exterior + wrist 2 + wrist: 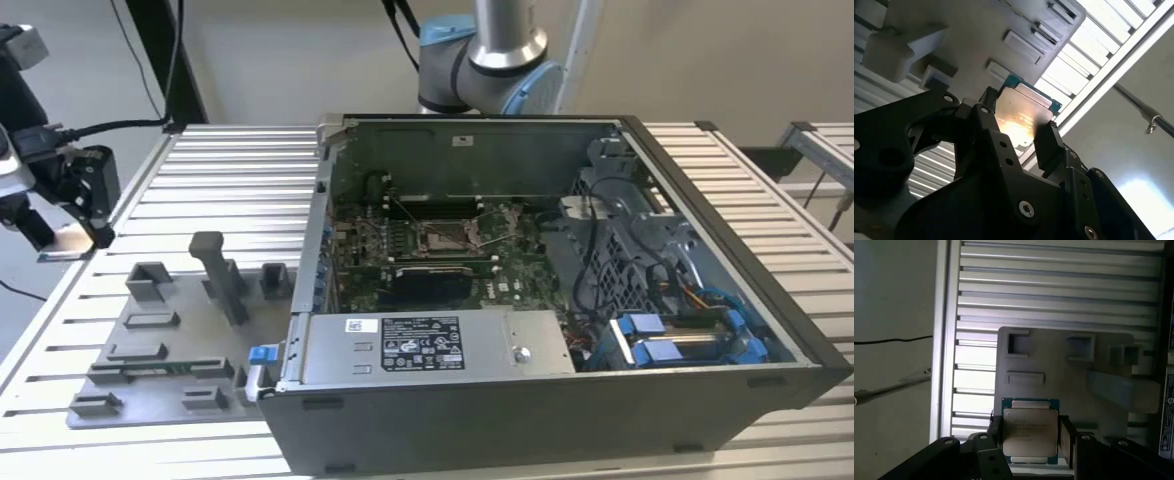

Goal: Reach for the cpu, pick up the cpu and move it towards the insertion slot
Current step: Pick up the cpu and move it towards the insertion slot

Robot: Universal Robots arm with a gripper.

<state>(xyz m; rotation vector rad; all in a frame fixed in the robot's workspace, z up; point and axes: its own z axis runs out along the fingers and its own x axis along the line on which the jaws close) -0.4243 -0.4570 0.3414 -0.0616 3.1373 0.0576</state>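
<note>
The cpu [1030,432], a thin square chip with a pale metal top and a green rim, is pinched by two opposite edges between the black fingers [1067,439] of my gripper [1030,440]. In the second wrist view the cpu [1023,116] catches the light in the gripper [1019,127], held above the grey fixture plate [979,30]. In the exterior view the gripper [64,238] hangs at the far left, over the slatted table's edge and left of the fixture plate [160,350]. The insertion slot [449,236], a socket with a shiny frame, lies on the motherboard in the open computer case [561,400], well to the right.
Grey fixture blocks and an upright post [220,275] stand on the plate between the gripper and the case. The case's left wall [324,230] rises beside them. A dark rectangular recess [427,290] lies just in front of the socket. Cables and blue clips [667,340] crowd the case's right side.
</note>
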